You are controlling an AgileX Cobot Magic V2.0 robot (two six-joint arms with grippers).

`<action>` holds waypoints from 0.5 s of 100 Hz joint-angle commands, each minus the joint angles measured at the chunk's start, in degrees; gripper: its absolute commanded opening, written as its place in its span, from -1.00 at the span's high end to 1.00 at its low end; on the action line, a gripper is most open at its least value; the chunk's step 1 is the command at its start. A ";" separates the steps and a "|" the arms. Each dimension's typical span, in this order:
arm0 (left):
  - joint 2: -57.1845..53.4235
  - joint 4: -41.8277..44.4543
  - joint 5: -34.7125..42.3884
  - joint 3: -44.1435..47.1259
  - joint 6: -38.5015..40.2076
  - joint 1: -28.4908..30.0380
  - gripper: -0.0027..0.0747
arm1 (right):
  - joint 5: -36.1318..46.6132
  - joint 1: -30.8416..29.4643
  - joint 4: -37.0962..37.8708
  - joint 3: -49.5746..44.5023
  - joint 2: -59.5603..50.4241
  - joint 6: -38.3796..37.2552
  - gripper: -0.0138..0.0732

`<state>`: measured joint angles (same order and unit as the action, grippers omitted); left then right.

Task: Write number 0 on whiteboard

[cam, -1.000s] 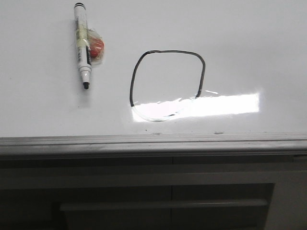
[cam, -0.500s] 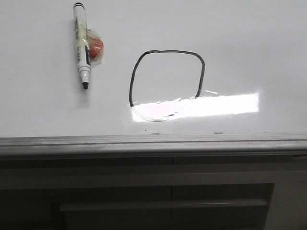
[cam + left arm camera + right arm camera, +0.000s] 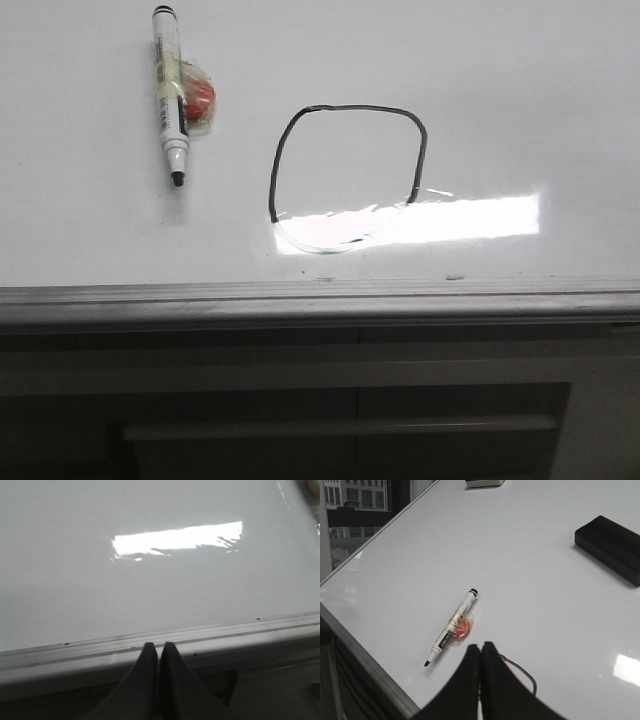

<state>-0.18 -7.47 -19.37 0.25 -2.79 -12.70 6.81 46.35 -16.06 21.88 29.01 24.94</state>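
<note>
On the whiteboard (image 3: 520,90), roughly in the middle of what the front view takes in, sits the number 0 (image 3: 349,108), a thin black loop with a flat top and rounded corners; its lower part runs into a bright rectangular glare (image 3: 420,222) and is hard to follow there, so I cannot tell from that view whether the line closes at the bottom. Well to the left of the loop lies a marker (image 3: 169,90), uncapped, its dark tip pointing toward the board's near edge, with a small red thing wrapped in clear tape (image 3: 200,100) stuck to its side (what the red thing is, I can't make out). Along the near side runs the grey metal edge strip (image 3: 320,296). The left gripper (image 3: 158,650) has its two dark fingers pressed together with nothing between them, poised just over that edge strip, the white board and a strip of glare stretching beyond it. The right gripper (image 3: 480,652) is likewise closed up and empty, hanging above the board with the marker just beside it and a short curve of the black line showing past its fingers. Farther off in the right wrist view, a black eraser block (image 3: 610,547) rests on the board, well apart from the marker.
</note>
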 commanded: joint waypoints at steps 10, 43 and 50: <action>-1.61 -0.73 1.90 1.75 0.48 0.10 0.98 | 4.39 -0.39 0.09 0.20 -0.07 -0.14 0.85; -1.61 -0.73 1.90 1.75 0.48 0.10 0.98 | 8.21 -11.26 17.42 -16.88 -3.72 -20.33 0.85; -1.61 -0.73 1.90 1.75 0.48 0.10 0.98 | 7.98 -15.13 18.07 -20.01 -6.52 -20.33 0.85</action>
<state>-0.18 -7.47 -19.37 0.25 -2.79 -12.70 9.87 35.02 -0.43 3.34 24.86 6.54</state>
